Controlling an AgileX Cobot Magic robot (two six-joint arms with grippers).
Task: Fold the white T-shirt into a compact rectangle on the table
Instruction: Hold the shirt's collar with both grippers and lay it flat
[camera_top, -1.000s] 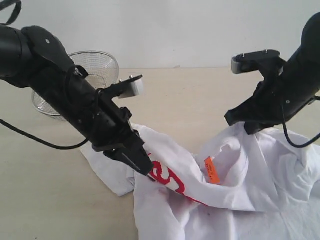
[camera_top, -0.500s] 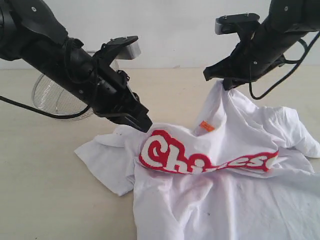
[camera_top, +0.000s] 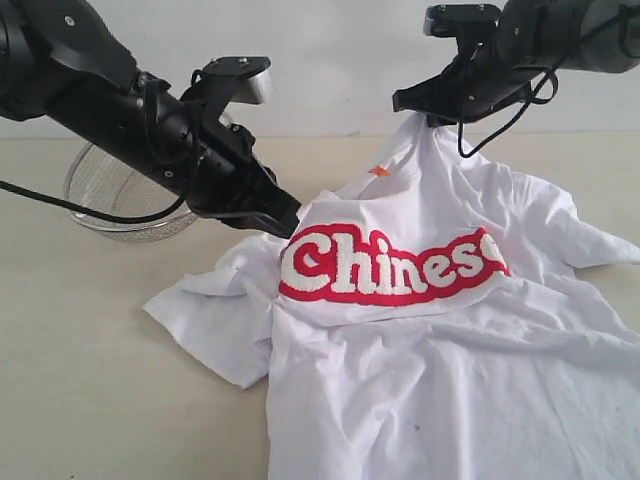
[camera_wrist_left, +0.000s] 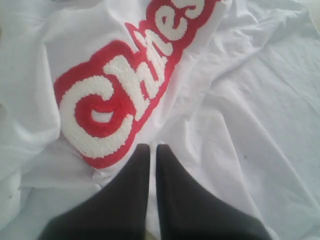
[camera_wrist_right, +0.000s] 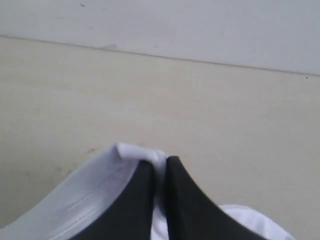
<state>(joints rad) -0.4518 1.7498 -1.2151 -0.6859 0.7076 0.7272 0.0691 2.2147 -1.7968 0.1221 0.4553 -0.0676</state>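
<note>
Left gripper (camera_top: 285, 222): jaws shut and empty at the white T-shirt (camera_top: 450, 370), just beside the red "Chinese" lettering (camera_top: 390, 265). Right gripper (camera_top: 425, 112): jaws pinched on a seamed edge of the shirt near the orange neck tag (camera_top: 379, 170), held above the table (camera_top: 80, 380). T-shirt: upper part held up by the right gripper, lower part rumpled on the table, with a wire-mesh basket (camera_top: 105, 190) behind the left arm.

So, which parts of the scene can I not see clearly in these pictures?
- Exterior view: the bottom and right edges cut off the white T-shirt.
- Exterior view: the end of the red lettering turns away over a fold.
- Exterior view: the orange neck tag is too small to read.
- Exterior view: the left arm covers part of the wire basket.
- Right wrist view: the right pincer hides the cloth below it.
</note>
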